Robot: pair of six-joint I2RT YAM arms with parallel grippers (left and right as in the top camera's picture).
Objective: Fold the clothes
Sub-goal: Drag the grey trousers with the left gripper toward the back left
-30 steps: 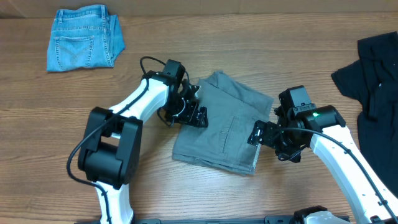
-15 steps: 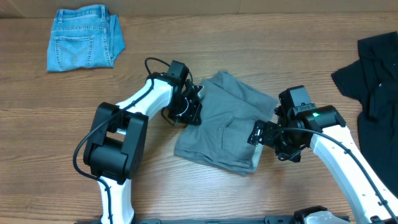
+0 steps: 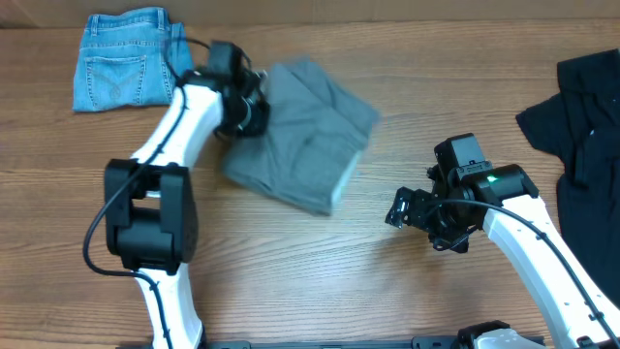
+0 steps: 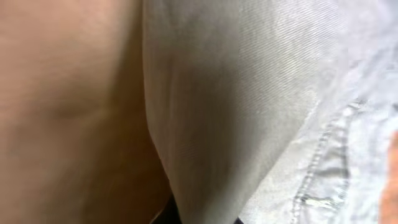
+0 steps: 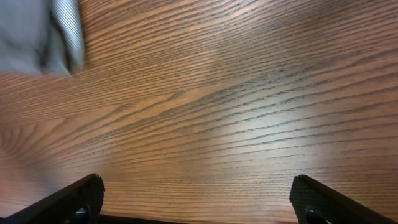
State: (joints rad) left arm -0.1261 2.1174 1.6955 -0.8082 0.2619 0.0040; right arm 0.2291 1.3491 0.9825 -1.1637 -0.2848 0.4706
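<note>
The folded grey shorts (image 3: 300,136) lie on the wood table left of centre, blurred from motion. My left gripper (image 3: 247,111) is shut on their left edge. In the left wrist view the grey cloth (image 4: 236,112) fills the middle of the frame and runs down into the dark jaws of the left gripper (image 4: 199,219) at the bottom edge. My right gripper (image 3: 402,211) stands open over bare wood to the right of the shorts and apart from them. The right wrist view shows its fingers (image 5: 81,199) spread wide with nothing between them, and a corner of the shorts (image 5: 37,34) at top left.
Folded blue denim shorts (image 3: 131,58) lie at the back left, just beyond the left gripper. A black garment (image 3: 581,107) lies crumpled at the right edge. Bare table (image 3: 320,281) stretches along the front.
My left gripper shut on the grey shorts' edge and pulled them up and to the left, away from the right gripper. The right arm has not moved.
</note>
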